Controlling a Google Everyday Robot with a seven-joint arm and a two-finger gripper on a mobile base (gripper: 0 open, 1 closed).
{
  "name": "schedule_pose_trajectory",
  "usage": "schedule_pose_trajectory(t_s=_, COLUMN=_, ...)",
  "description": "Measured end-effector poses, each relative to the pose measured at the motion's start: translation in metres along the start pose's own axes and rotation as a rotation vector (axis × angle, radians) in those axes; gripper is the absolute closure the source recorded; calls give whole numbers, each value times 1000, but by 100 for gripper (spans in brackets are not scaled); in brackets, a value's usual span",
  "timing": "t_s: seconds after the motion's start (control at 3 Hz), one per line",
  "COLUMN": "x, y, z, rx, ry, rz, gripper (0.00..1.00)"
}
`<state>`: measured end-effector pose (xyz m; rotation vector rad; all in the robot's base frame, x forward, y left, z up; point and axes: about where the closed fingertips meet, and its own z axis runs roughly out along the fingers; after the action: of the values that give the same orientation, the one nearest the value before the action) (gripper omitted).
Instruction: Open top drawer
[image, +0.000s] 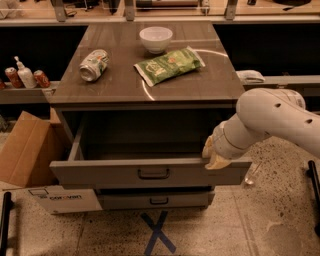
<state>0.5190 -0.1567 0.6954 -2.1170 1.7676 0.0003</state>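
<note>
The top drawer (125, 172) is pulled far out of the grey cabinet, showing its deep, dark interior. Its front carries a small dark pull handle (153, 174). My gripper (214, 154) is at the drawer's right end, resting on the top edge of the drawer front, on the end of a thick white arm (280, 117) that comes in from the right. A narrower drawer (155, 200) with a similar handle sits shut below.
On the cabinet top (115, 85) lie a crushed can (94, 64), a green snack bag (168, 64) and a white bowl (156, 38). A cardboard box (25, 150) stands at the left. Cans and a bottle (24, 76) stand on a left shelf. A blue tape X (157, 232) marks the floor.
</note>
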Motion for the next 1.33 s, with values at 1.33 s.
schedule_pose_trajectory(t_s=1.33, x=6, y=21, z=30, rx=-131, ry=-39, rz=26, gripper=19)
